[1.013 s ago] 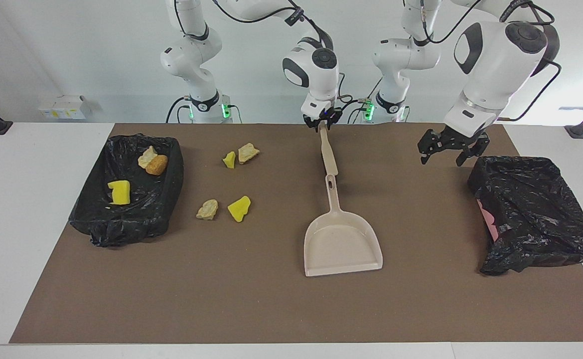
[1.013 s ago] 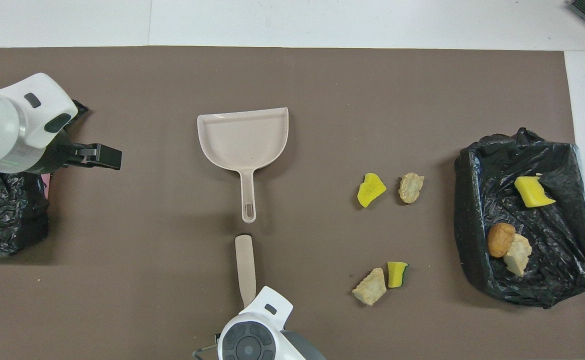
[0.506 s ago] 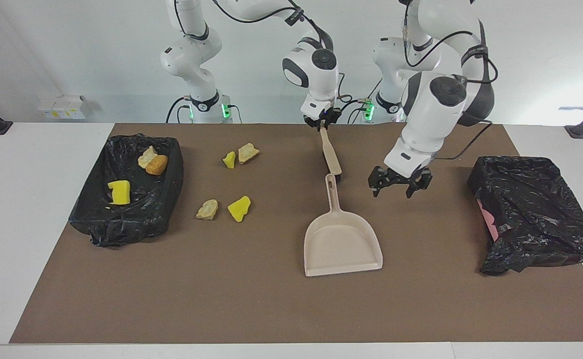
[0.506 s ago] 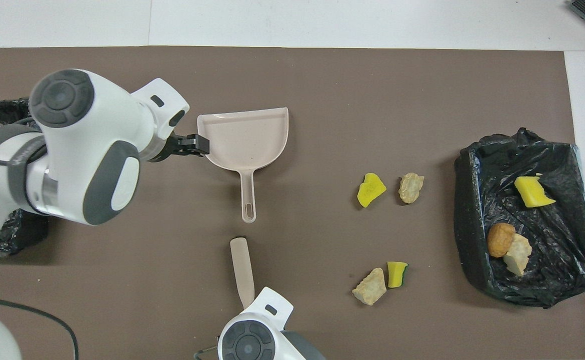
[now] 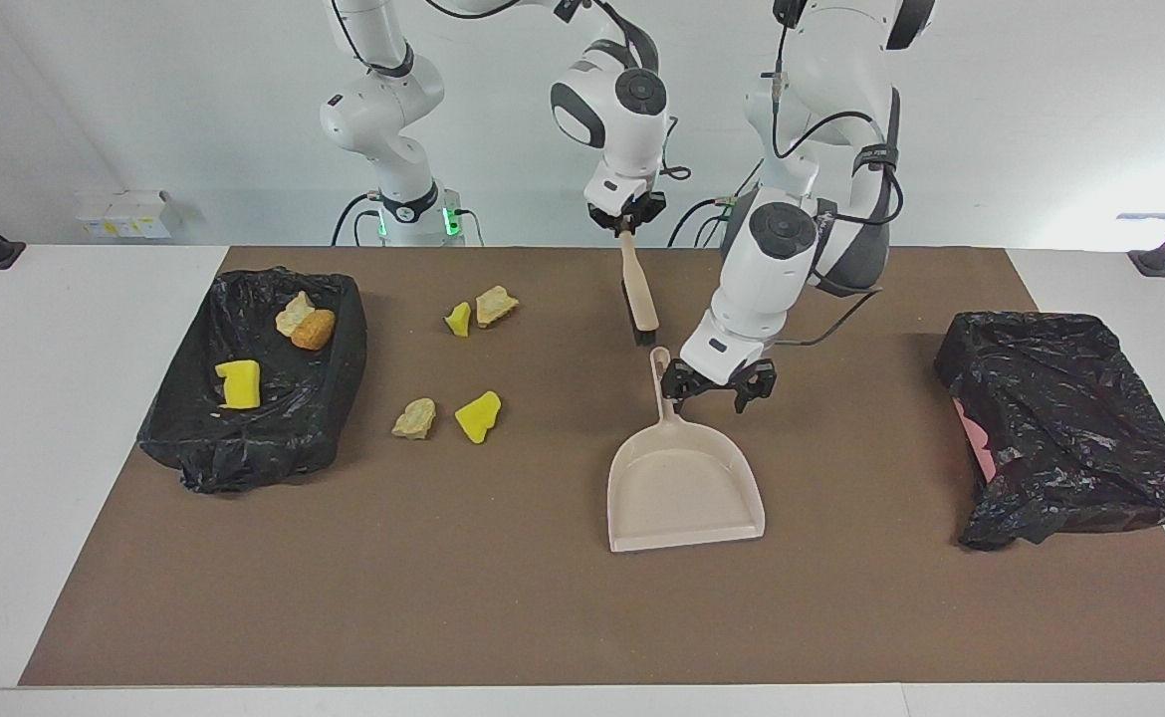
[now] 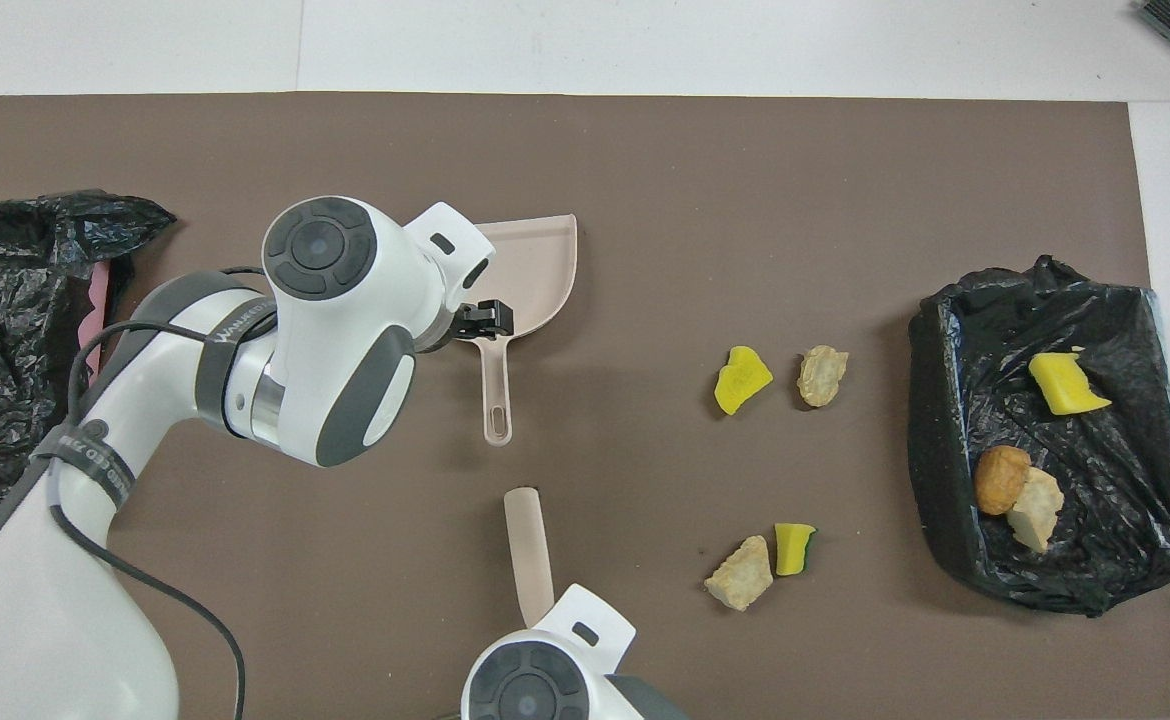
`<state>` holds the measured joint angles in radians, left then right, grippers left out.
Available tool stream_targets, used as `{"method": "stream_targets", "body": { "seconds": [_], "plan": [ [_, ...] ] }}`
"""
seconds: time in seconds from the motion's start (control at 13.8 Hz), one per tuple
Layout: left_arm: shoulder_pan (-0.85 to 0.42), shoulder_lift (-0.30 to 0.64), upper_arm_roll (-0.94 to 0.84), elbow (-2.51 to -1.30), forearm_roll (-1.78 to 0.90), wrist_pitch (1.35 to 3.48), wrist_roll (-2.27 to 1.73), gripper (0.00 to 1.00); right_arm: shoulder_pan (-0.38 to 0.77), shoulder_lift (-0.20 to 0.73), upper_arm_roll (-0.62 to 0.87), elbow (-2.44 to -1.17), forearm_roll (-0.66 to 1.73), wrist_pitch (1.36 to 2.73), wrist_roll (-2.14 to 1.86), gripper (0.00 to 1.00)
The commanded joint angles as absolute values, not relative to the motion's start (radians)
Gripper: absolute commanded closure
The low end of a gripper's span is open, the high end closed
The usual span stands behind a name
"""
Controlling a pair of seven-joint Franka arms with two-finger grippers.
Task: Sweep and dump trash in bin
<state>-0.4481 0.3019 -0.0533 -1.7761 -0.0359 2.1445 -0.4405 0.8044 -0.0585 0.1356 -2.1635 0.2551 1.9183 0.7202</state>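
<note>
Right gripper (image 5: 627, 227) clenched on brush (image 5: 639, 294), lifted off the desk. Left gripper (image 5: 718, 391) over dustpan (image 5: 683, 488) handle, jaws spread. Handle should be straddled squarely before closing. Trash (image 5: 478, 415): four scraps mid-desk toward the right arm's end, three in bin (image 5: 334, 398).

A robotics lab is showing here: two white robot arms (image 5: 383, 110) are standing at a white table (image 5: 65, 398) wearing a brown mat (image 5: 543, 617), cables trailing.

White table (image 5: 65, 418) carries brown mat (image 5: 543, 597), bearing dustpan (image 5: 684, 488), scraps (image 5: 478, 415), bins (image 5: 254, 378).
</note>
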Motion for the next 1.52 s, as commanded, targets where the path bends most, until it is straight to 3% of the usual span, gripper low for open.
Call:
{"method": "stream_targets", "body": {
  "seconds": [0.0,0.36,0.43,0.51,0.58,0.87,0.94,1.09,1.45],
  "plan": [
    [-0.497,0.288,-0.037,-1.836,-0.032,2.196,-0.485,0.0,0.735,-0.197,0.138,-2.241,0.256,1.836,0.736,1.0],
    [-0.52,0.258,-0.038,-1.902,-0.034,2.207,-0.486,0.0,0.655,-0.278,0.14,-2.29,0.108,1.648,0.842,1.0],
    [-0.528,0.252,-0.038,-1.91,-0.034,2.204,-0.486,0.15,0.637,-0.281,0.14,-2.296,0.088,1.626,0.876,1.0],
    [-0.529,0.244,-0.038,-1.923,-0.034,2.204,-0.486,0.43,0.609,-0.281,0.14,-2.299,0.071,1.59,0.888,1.0],
    [-0.529,0.239,-0.038,-1.936,-0.034,2.207,-0.486,0.57,0.58,-0.281,0.14,-2.302,0.054,1.556,0.888,1.0],
    [-0.534,0.232,-0.038,-1.945,-0.034,2.206,-0.485,0.58,0.545,-0.287,0.14,-2.319,-0.025,1.47,0.879,1.0],
    [-0.534,0.23,-0.038,-1.945,-0.034,2.204,-0.485,0.66,0.537,-0.308,0.14,-2.348,-0.032,1.473,0.877,1.0],
    [-0.532,0.23,-0.038,-1.945,-0.034,2.197,-0.483,1.0,0.535,-0.375,0.14,-2.437,-0.038,1.494,0.877,1.0],
    [-0.515,0.23,-0.029,-1.904,-0.028,2.142,-0.463,1.0,0.528,-0.428,0.141,-2.511,-0.034,1.528,0.851,1.0]
  ]
}}
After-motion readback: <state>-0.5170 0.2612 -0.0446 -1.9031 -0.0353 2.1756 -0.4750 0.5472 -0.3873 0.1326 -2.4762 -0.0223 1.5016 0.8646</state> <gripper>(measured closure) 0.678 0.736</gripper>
